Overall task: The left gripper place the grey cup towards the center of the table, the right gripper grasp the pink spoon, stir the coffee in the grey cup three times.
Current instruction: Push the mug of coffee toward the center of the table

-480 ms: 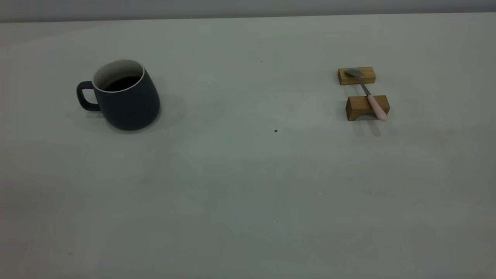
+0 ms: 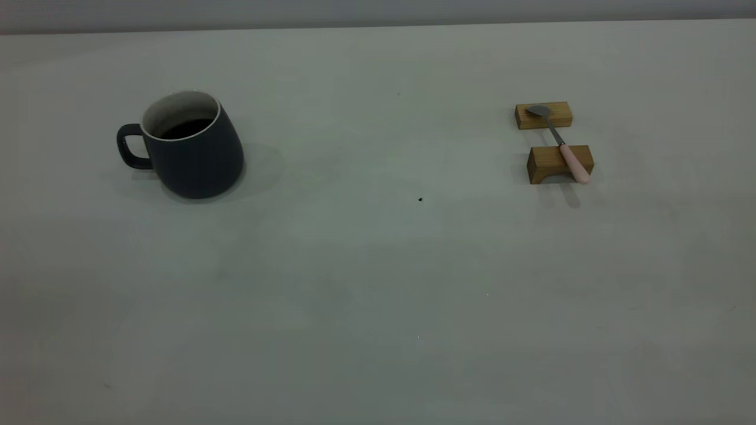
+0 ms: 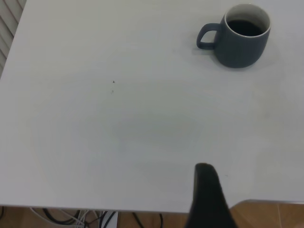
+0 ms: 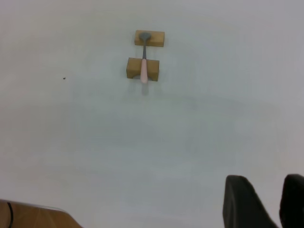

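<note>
On the table (image 2: 378,283), the grey cup (image 2: 192,147) apparently holds coffee (image 2: 186,127).

A dark slate-grey rounded cup (image 2: 192,147) with a white inside and loop handle stands upright on the left of the pale bench (image 2: 354,283), holding dark coffee (image 2: 186,127). Well apart on the right, a slim metal spoon with a pink handle (image 2: 561,145) lies across two wooden blocks (image 2: 558,163).

table (image 2: 378,283) | grey cup (image 2: 198,156) left | wooden blocks (image 2: 558,162) right
</note>
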